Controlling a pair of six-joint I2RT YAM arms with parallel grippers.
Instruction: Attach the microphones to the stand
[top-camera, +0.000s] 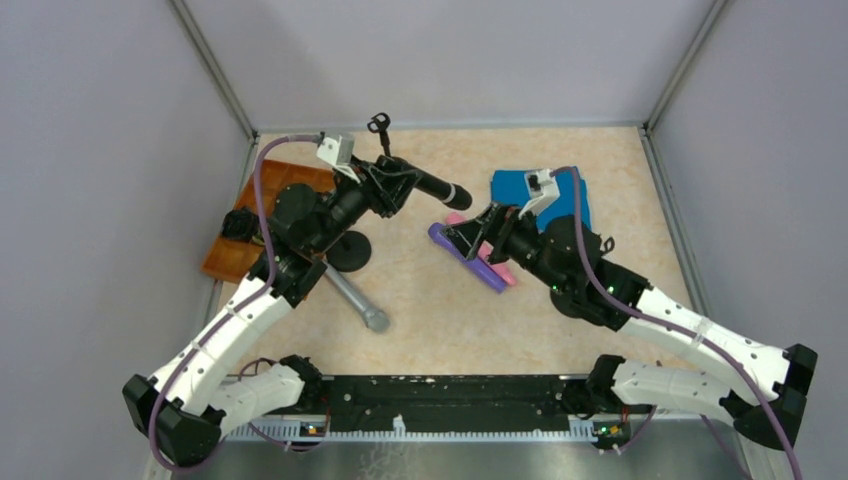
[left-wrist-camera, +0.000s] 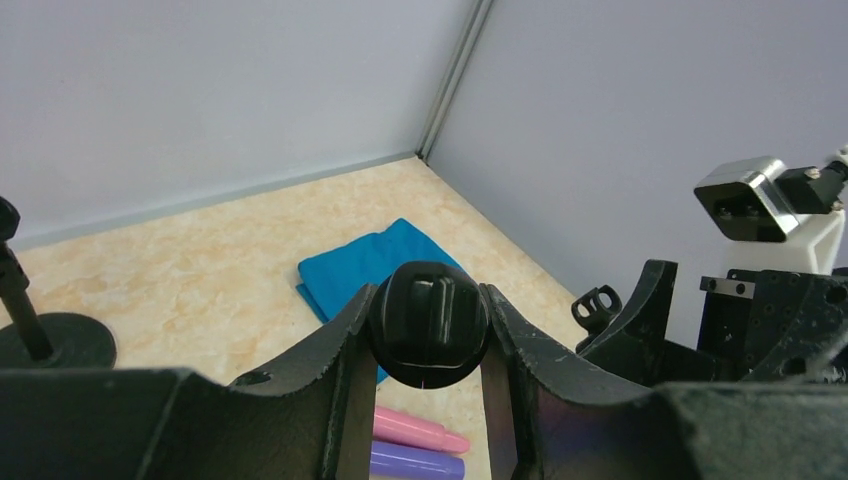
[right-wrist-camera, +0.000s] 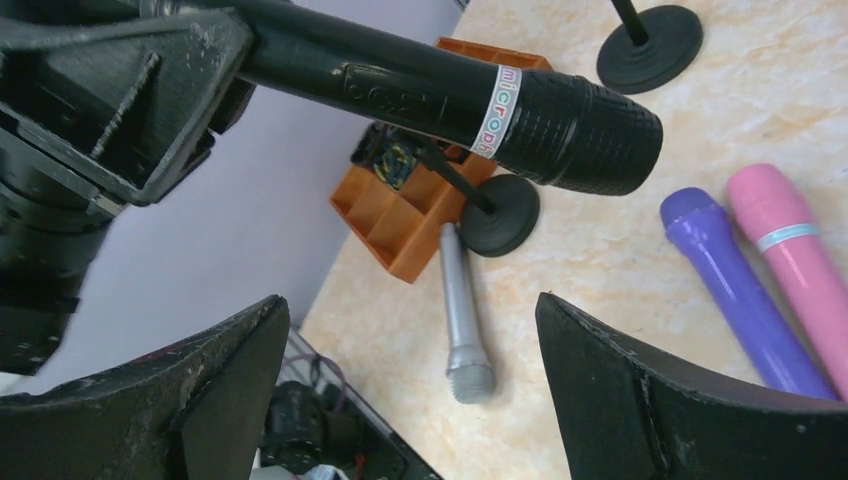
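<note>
Left gripper (left-wrist-camera: 430, 302) clamped narrow on barrel of slim black stick microphone (right-wrist-camera: 430, 90), aloft left of folded blue cloth (top-camera: 520, 188). Right gripper (right-wrist-camera: 410, 385) spread wide, empty, over purple stick microphone (right-wrist-camera: 740, 290) and pink stick microphone (right-wrist-camera: 795, 260), both at cloth's near-left corner. Likely light, rigid, slick (round barrel may roll); best gripped mid-barrel.

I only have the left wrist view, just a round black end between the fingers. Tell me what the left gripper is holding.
Observer: A black microphone. The left gripper is shut on its body, and the grille head sticks out beyond it.
Operator: Report the silver one.
Observer: The silver microphone lies flat on the table beside a round stand base, not attached.
Operator: Give me the right gripper.
Observer: The right gripper is open and holds nothing. It is above the purple microphone and the pink microphone.
</note>
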